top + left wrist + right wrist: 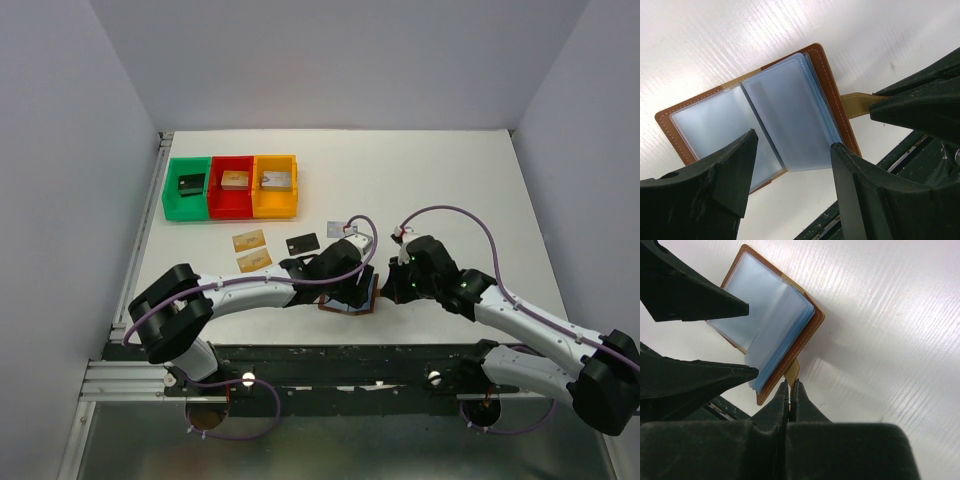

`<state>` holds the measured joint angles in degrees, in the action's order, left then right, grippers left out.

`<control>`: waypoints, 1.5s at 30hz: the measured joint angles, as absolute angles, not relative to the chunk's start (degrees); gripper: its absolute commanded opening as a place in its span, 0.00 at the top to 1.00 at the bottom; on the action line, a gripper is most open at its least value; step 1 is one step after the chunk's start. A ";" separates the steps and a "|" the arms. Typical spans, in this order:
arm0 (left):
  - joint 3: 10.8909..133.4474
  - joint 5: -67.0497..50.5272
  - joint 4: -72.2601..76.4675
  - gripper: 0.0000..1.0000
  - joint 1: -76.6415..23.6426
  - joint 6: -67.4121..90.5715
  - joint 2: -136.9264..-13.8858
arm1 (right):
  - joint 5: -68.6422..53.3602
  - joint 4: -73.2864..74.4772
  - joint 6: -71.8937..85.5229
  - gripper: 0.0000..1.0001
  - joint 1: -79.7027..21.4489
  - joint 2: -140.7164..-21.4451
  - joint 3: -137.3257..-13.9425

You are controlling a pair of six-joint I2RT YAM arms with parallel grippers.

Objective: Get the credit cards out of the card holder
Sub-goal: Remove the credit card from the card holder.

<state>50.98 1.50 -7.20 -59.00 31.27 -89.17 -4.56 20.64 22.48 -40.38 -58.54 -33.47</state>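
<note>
Nearest the arm bases, the card holder point(785, 120) lies open, face up on the white table point(450, 180), close to its near edge and between the two arms. The right gripper point(791, 385) has its fingers pressed together on the tan snap tab point(792, 371), pinning that side. The left gripper point(794, 142) hovers just above the pale blue sleeves point(790, 107) with its fingers apart, touching nothing that can be seen. Risks: the tab is a thin strip, so it may slip free if the left fingers drag sideways, and the holder would then slide or lift. The fingers may also pinch a loose sleeve rather than a card, since the sleeves fan up off the spine. Whether any card remains inside cannot be told, as the sleeves read as cloudy blue throughout. In the top view the wrists cover most of the holder. Farther out lie two tan-gold cards point(250, 241), a dark card point(301, 243) and a pale card point(340, 228), all well apart from the holder. Farthest, three bins point(231, 213) hold cards.
</note>
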 measured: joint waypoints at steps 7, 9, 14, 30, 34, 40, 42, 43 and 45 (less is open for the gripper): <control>51.11 1.43 -7.01 0.27 -59.05 31.24 -90.15 | -4.62 20.62 22.48 1.00 -40.38 -58.83 -33.47; 51.11 1.34 -6.98 0.27 -59.11 31.24 -90.59 | -4.64 20.62 22.48 1.00 -40.38 -58.83 -33.47; 51.16 1.15 -6.96 0.26 -59.46 31.24 -90.89 | -4.91 20.64 22.48 1.00 -40.38 -58.92 -33.47; 53.10 0.73 -7.14 0.28 -60.90 31.24 -93.47 | -5.43 20.67 22.48 1.00 -40.38 -59.00 -33.47; 53.15 2.20 -8.38 0.30 -60.99 31.33 -93.78 | -5.43 20.69 22.46 1.00 -40.38 -58.98 -33.47; 52.97 5.80 -9.96 0.30 -60.99 32.16 -93.65 | -5.43 20.69 22.48 1.00 -40.38 -58.92 -33.47; 52.36 7.09 -10.35 0.30 -60.99 32.51 -93.06 | -5.43 20.69 22.48 1.00 -40.38 -58.81 -33.47; 51.77 7.90 -10.61 0.30 -60.99 32.69 -92.38 | -5.43 20.69 22.48 1.00 -40.38 -58.74 -33.47; 50.63 9.39 -11.18 0.30 -60.99 33.06 -91.05 | -5.43 20.69 22.46 1.00 -40.38 -58.70 -33.47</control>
<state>50.63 9.39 -11.18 -60.99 33.06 -91.05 -5.43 20.69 22.46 -40.38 -58.70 -33.47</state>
